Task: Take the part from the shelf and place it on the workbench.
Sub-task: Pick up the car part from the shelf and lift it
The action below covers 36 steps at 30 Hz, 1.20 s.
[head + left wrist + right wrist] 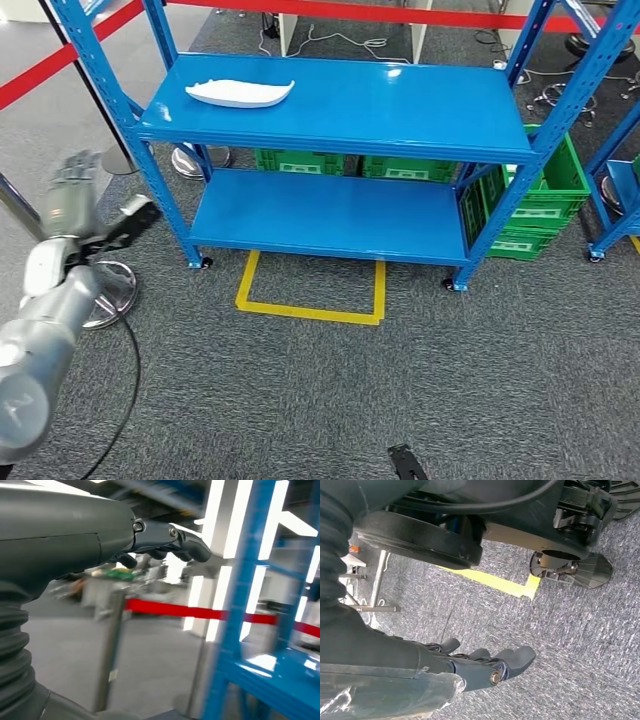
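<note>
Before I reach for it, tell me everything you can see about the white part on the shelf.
The white part is a long, flat, boat-shaped piece, pointed toward its right end, with a slightly raised, uneven rim. It looks like smooth moulded plastic, though the material can't be confirmed. It lies flat on the top level of the blue shelf, near the back left corner. Nothing touches it but the shelf surface. The left hand is raised off to the shelf's left, well apart from it.

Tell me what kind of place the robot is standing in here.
Probably an industrial test or demo area, like a workshop floor: a blue metal shelf holding one white part, green plastic crates stored behind it, red barrier tape, and a yellow floor marking on grey carpet.
</note>
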Each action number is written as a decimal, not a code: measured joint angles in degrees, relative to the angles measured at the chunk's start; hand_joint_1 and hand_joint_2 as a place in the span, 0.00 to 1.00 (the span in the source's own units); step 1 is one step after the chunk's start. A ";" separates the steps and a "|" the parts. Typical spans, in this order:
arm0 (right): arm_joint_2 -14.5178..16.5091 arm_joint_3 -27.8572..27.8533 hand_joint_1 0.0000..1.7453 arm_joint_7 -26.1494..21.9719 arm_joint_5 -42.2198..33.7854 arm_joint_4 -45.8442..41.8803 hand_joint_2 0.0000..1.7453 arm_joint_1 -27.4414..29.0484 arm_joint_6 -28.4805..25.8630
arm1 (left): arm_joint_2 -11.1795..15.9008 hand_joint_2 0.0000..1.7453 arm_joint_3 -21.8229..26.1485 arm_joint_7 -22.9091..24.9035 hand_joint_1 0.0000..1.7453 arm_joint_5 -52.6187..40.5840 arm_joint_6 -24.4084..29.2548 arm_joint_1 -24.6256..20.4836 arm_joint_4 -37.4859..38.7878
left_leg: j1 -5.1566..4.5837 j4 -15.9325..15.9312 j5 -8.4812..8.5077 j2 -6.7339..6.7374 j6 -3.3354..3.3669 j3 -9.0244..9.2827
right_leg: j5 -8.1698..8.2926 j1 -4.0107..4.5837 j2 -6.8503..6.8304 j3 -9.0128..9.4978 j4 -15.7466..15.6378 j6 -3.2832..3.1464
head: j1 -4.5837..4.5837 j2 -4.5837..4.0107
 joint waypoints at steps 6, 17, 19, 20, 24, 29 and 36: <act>-0.01 0.00 0.00 0.17 0.75 -0.01 1.00 0.05 0.30 | -3.38 1.00 -9.79 1.47 0.00 -3.33 -7.56 -0.96 1.27 | -0.02 0.00 0.05 0.04 0.03 -0.05 | 0.05 -0.03 0.02 -0.10 -0.01 0.01 | -0.02 0.00; -0.04 -0.03 0.00 -0.15 1.23 0.00 1.00 0.31 0.53 | -5.84 1.00 -20.77 2.29 0.00 -3.17 -19.64 -2.59 3.50 | -0.01 0.00 0.08 0.06 0.00 -0.15 | 0.08 0.00 0.07 -0.20 0.02 -0.01 | -0.01 0.00; -0.04 -0.03 0.00 -0.21 1.23 -0.01 1.00 0.30 0.56 | -5.94 1.00 -21.35 2.25 0.00 -3.17 -20.10 -2.78 3.73 | 0.00 0.00 0.09 0.06 0.00 -0.16 | 0.08 0.00 0.05 -0.20 0.02 -0.01 | -0.02 0.00; -0.04 -0.03 0.00 -0.24 1.23 -0.01 1.00 0.28 0.56 | -6.00 1.00 -21.57 2.23 0.00 -3.17 -20.21 -2.83 3.83 | 0.00 0.00 0.10 0.05 0.00 -0.17 | 0.08 0.01 0.04 -0.20 0.02 -0.01 | -0.01 0.00; -0.03 -0.04 0.00 -0.33 1.21 0.00 1.00 0.15 0.54 | -6.40 1.00 -22.37 2.21 0.00 -3.02 -20.25 -2.93 3.95 | 0.00 0.00 0.11 0.05 0.00 -0.19 | 0.08 0.01 0.03 -0.20 0.03 -0.01 | -0.01 0.00; -0.02 -0.08 0.00 -0.39 1.21 -0.02 1.00 0.11 0.52 | -6.69 1.00 -22.91 2.21 0.00 -2.94 -20.16 -3.16 3.97 | 0.00 0.00 0.11 0.05 0.00 -0.19 | 0.08 0.00 0.03 -0.20 0.03 -0.01 | -0.01 0.00; -0.04 -0.08 0.00 -0.43 1.15 0.00 1.00 0.16 0.28 | -6.87 1.00 -22.98 2.19 0.00 -2.09 -18.12 -4.56 3.97 | 0.00 0.00 0.14 0.05 0.02 -0.19 | 0.09 0.01 0.03 -0.22 0.03 -0.01 | -0.01 0.00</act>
